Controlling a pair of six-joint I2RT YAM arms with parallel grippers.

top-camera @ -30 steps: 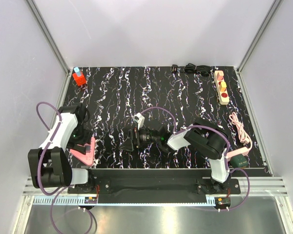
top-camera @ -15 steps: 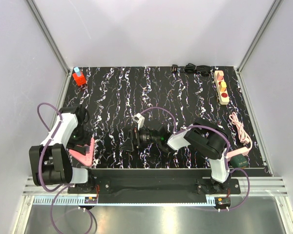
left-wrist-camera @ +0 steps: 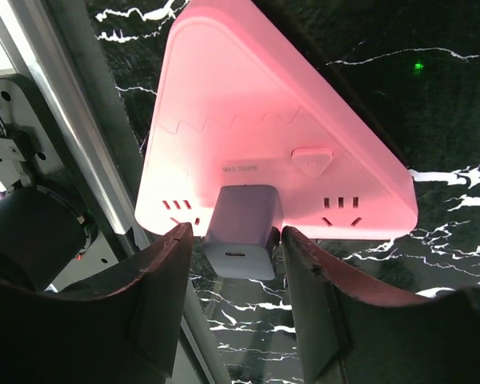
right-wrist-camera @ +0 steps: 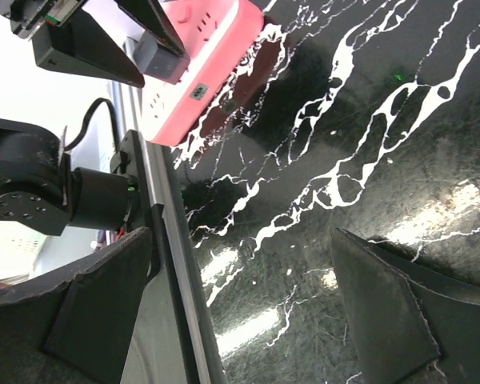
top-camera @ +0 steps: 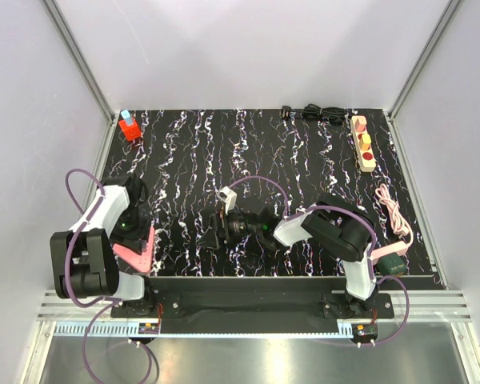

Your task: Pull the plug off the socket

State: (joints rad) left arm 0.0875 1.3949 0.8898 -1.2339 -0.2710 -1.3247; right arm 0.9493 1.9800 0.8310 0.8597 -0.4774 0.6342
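Note:
A pink triangular socket block point(left-wrist-camera: 264, 120) lies at the near left of the table point(top-camera: 136, 254). A pale lavender plug point(left-wrist-camera: 242, 232) sits by its right edge. My left gripper point(left-wrist-camera: 236, 244) is open and straddles the plug; the right finger is almost against it and a small gap shows on the left. My right gripper point(right-wrist-camera: 242, 240) is wide open and empty, low over the table centre point(top-camera: 208, 234), pointing at the pink block point(right-wrist-camera: 200, 64). A long beige strip point(top-camera: 363, 144) with red and yellow round pieces lies at the far right, away from both grippers.
A black cable point(top-camera: 320, 114) lies along the back edge. A red block point(top-camera: 129, 126) stands at the back left. A pink cable point(top-camera: 394, 212) and a dark green object point(top-camera: 390, 262) lie at the right edge. The metal rail point(left-wrist-camera: 88, 136) runs beside the pink block.
My left arm has shifted slightly and its forearm has swung a little, with the gripper staying at the pink block. The right arm has not moved.

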